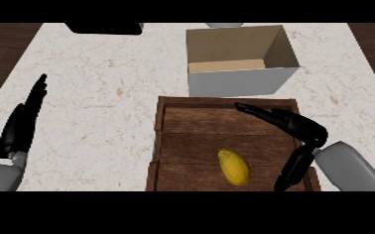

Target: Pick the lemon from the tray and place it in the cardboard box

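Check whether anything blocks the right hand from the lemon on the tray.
Nothing visible does. The yellow oval lemon lies alone on the brown wooden tray, and the black right hand hovers open just to its right, with bare tray between them.

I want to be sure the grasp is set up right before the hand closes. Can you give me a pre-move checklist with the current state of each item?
1. Lemon lying on the wooden tray, unobstructed: ok.
2. Right hand open, fingers extended over the tray: ok.
3. Right hand around the lemon: not ok; it sits to the lemon's right, not touching.
4. Cardboard box open at the top, just beyond the tray: ok.
5. Box interior free of other things: cannot tell; the near wall hides part of the floor.
6. Left hand resting open at the left edge, away from the tray: ok.
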You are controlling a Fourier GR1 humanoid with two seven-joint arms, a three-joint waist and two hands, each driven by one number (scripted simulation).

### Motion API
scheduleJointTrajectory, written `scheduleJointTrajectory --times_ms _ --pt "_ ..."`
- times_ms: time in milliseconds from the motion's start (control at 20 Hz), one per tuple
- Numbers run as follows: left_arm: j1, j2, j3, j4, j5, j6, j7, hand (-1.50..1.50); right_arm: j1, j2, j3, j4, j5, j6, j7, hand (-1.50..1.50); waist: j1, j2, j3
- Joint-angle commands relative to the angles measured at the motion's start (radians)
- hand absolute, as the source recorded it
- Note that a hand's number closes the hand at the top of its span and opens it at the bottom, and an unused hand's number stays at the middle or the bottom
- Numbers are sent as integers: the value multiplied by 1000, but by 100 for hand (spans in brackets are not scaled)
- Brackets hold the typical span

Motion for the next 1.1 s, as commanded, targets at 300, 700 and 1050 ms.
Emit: scheduleJointTrajectory --times_ms 300,700,1050 --pt "-14 -28 -7 19 -33 8 0 0 -255 -100 123 195 371 -100 -285 -150 3 -3 -3" --pt "49 -9 34 -18 -26 -6 9 0 -370 -74 293 150 572 -109 -146 -150 -20 -15 -4" --pt "-1 -56 45 31 -77 2 19 0 -340 18 359 86 677 -57 -23 -150 -43 -15 -4"
